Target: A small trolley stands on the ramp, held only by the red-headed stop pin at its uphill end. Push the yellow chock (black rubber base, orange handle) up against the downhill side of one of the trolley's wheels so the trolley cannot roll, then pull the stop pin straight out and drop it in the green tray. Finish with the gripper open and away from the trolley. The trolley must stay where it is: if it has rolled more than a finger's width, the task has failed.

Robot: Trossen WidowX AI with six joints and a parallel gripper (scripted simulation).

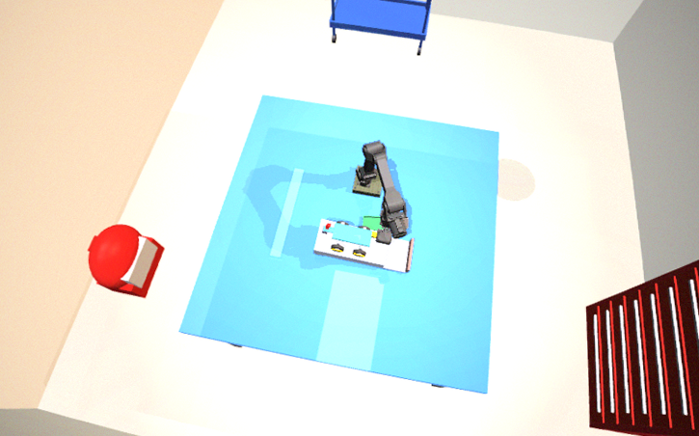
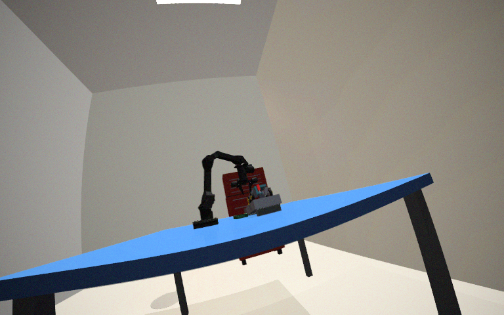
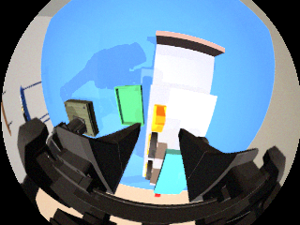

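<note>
Pin comes next, best pinched by its red head

Chock (image 1: 373, 234) (image 3: 159, 117) sits on the ramp (image 1: 395, 258) (image 2: 267, 204) (image 3: 183, 70), right by the downhill side of one trolley wheel (image 1: 365, 227) (image 3: 153, 142); whether it actually touches cannot be told. The gripper (image 1: 381, 236) (image 2: 246, 191) (image 3: 160, 127) has its fingers apart with nothing between them, over the ramp near the chock. The trolley (image 1: 351, 234) (image 2: 264, 191) (image 3: 170, 173) stands uphill of the chock, and the red-headed stop pin (image 1: 328, 225) (image 2: 258, 188) (image 3: 157, 194) is at its uphill end. The green tray (image 1: 371, 222) (image 2: 240, 216) (image 3: 130, 105) lies beside the ramp.

The chock's rubber should grip the slope and give only slightly. If it needs another nudge, push low and gently, or hold the sides of its handle; shoving high might tip it. The trolley is probably light and free-rolling, so a brushed wheel or deck could shift it.

The pin looks small and is likely stiff, with a head that could be slick. Take it squarely on both sides of the head, fingers well down but off the trolley, and draw along its own line. A sideways tug may make it bind. It should be sturdy enough for a firm pinch and a low drop into the tray.
</note>
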